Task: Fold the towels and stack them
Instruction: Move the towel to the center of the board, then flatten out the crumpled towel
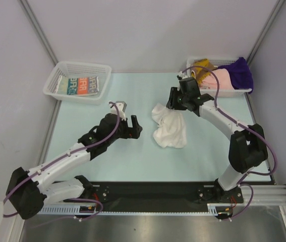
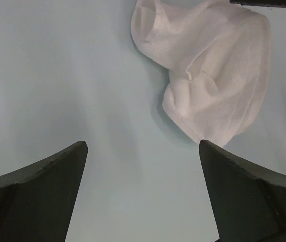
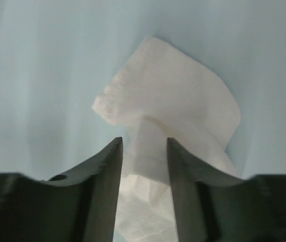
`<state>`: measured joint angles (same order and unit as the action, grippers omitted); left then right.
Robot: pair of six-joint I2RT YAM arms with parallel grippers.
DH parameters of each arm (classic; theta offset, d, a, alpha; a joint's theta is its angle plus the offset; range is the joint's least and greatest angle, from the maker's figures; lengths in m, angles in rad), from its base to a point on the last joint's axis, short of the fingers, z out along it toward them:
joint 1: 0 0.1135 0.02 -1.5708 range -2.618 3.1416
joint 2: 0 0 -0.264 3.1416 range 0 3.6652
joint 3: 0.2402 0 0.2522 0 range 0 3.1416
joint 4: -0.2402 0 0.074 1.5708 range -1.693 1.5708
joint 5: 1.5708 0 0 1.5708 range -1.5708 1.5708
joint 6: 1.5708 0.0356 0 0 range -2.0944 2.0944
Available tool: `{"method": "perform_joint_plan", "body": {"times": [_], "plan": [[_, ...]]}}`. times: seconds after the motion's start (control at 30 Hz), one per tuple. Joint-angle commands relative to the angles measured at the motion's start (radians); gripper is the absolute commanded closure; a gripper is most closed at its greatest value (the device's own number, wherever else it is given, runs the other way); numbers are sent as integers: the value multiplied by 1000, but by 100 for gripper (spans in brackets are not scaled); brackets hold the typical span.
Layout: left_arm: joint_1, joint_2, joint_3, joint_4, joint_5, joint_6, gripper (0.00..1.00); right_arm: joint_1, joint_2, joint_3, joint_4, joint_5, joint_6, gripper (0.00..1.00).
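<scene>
Where the right tool [image 3: 144, 142] hangs, the white towel [image 3: 173, 96] lies below its jaws.

Top view: high up behind the arm bases, looking down on the whole table [image 1: 132, 161] from far off. Left wrist view: low, facing past the left gripper [image 2: 143, 143] toward the white towel [image 2: 213, 85], near. Right wrist view: past the right gripper [image 3: 144, 139], right up against that towel. All three share the towel.

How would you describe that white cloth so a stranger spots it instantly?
On the pale green table, look near the middle, just by the right claw. The crumpled white towel lies there alone, while the coloured towels sit in baskets at the back.
</scene>
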<state>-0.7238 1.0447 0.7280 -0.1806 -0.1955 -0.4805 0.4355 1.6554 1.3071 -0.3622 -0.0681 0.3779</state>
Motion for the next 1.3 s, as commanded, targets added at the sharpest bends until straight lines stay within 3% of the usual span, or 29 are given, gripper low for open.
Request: {"method": "perform_joint_plan", "body": {"times": [0.0,0.03,0.2,0.33,0.43,0.57,0.73,0.83,1.03,1.23,1.27], "plan": [[-2,60,-7,133,96,-7,2,44,-84,35,53,48,7,51],[-2,75,-9,151,109,-7,2,57,-100,34,36,91,6,46],[-37,149,-13,217,186,-7,4,92,-302,-119,6,273,61,45],[-124,221,11,224,147,0,7,121,-498,-333,3,312,110,50],[-170,287,4,253,131,-42,14,135,-598,-451,29,248,130,64],[-245,379,11,291,79,-58,23,187,-612,-465,-15,287,130,66],[-342,524,134,213,-65,5,22,189,-599,-465,-17,292,125,67],[-400,567,206,127,-229,28,17,189,-591,-485,-21,300,130,68],[-428,636,290,70,-340,49,18,190,-611,-520,-14,312,136,68],[-428,702,347,23,-390,75,30,180,-651,-519,-27,318,133,68],[-430,703,346,26,-390,79,36,180,-658,-519,-27,317,131,68]]}}
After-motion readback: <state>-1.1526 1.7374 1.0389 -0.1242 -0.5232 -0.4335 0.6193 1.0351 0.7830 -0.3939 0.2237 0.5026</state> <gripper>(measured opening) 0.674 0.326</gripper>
